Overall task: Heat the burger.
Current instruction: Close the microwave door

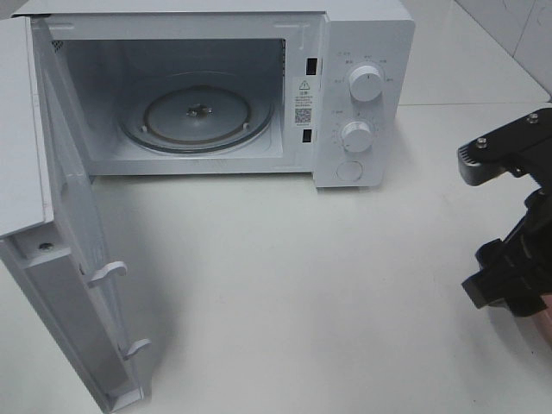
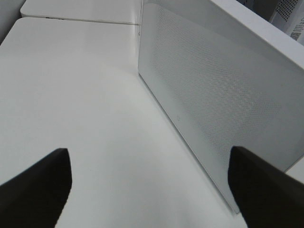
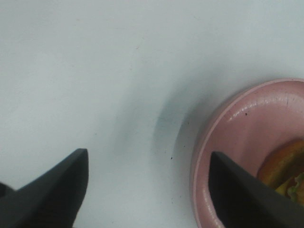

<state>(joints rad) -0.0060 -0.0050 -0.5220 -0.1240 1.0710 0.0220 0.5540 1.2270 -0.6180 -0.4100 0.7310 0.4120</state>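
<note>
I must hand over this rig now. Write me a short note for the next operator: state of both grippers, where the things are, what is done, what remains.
Left gripper: jaws open, empty, beside the outer face of the open microwave door.
Right gripper: jaws open, holding nothing, over the table at the rim of the pink plate.
Burger: on the pink plate, only its edge shows in the right wrist view; out of the high view.
Microwave: door swung fully open, glass turntable bare.
Done: door opened.
Left: put the burger inside, close the door, start heating.
</note>
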